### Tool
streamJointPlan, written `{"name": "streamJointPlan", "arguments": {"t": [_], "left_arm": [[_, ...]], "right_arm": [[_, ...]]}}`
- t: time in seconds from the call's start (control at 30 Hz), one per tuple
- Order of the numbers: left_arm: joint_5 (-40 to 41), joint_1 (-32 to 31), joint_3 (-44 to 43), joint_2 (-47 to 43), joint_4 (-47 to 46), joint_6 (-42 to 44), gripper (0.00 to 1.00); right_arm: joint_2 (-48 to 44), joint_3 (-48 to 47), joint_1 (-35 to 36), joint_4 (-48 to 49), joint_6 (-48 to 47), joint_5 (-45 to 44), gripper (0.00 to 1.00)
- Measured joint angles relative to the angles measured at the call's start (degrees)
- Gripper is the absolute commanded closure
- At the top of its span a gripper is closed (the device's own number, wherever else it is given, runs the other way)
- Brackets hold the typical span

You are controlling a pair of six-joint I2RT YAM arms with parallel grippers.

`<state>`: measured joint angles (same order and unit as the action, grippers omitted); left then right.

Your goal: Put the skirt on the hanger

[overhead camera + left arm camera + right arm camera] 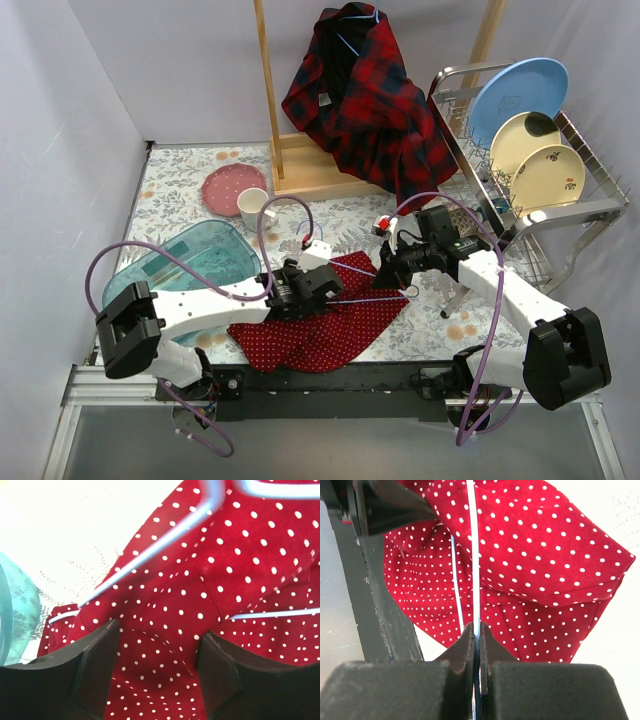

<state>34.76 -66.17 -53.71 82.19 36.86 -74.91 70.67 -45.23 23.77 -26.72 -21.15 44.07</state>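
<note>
The right gripper (476, 639) is pinched shut on the thin white wire of the hanger (472, 540), its two pads meeting with only the wire between them. Straight ahead of those fingertips the wire runs out over the red, white-dotted skirt (550, 555), which lies crumpled on the table (180, 195). A fold of cloth laps up against the wire from the right. A second pale wire shows just left of the first, lower against the cloth. The left gripper (157, 652) stands wide, its dark fingers (95, 667) well apart, with skirt cloth filling the gap between and ahead of them; whether they touch the cloth cannot be told. Ahead of this gripper one hanger wire slants from lower left to upper right over the cloth, and another runs nearly level off to its right. From above, the two grippers face each other across the skirt, the left one over its middle and the right one at its far right corner. Just to the outer side of the left gripper lies a teal tub (180, 262). Beyond that gripper stand a mug (252, 208) and a pink plate (230, 188). Well beyond the right gripper a plaid shirt (360, 95) hangs from a wooden frame (268, 90), with a dish rack (590, 210) off to its outer side.
</note>
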Motion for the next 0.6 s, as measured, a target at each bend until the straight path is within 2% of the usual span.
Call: {"name": "streamJointPlan", "arguments": {"t": [0.23,0.3,0.33,0.37,0.47,0.5,0.6], "left_arm": [[-4.3,3.2,1.6,-1.9,-3.7,2.1,0.48],[-5.7,3.5,1.7,-0.5,-5.4,2.7,0.52],[-6.1,3.5,1.7,0.6,-6.1,2.9,0.55],[-6.4,3.5,1.7,1.5,-6.6,3.1,0.66],[-6.3,3.5,1.6,5.2,-8.3,3.6,0.78],[-6.1,3.6,1.6,6.2,-8.6,3.9,0.90],[-5.6,4.1,1.6,7.1,-9.2,4.3,0.94]], "right_arm": [[0.0,0.0,0.0,0.0,0.0,0.0,0.99],[0.0,0.0,0.0,0.0,0.0,0.0,0.99],[0.0,0.0,0.0,0.0,0.0,0.0,0.99],[0.0,0.0,0.0,0.0,0.0,0.0,0.99],[0.0,0.0,0.0,0.0,0.1,-0.1,0.99],[0.0,0.0,0.0,-0.1,0.2,-0.2,0.99],[0.0,0.0,-0.1,-0.1,0.3,-0.8,0.99]]}}
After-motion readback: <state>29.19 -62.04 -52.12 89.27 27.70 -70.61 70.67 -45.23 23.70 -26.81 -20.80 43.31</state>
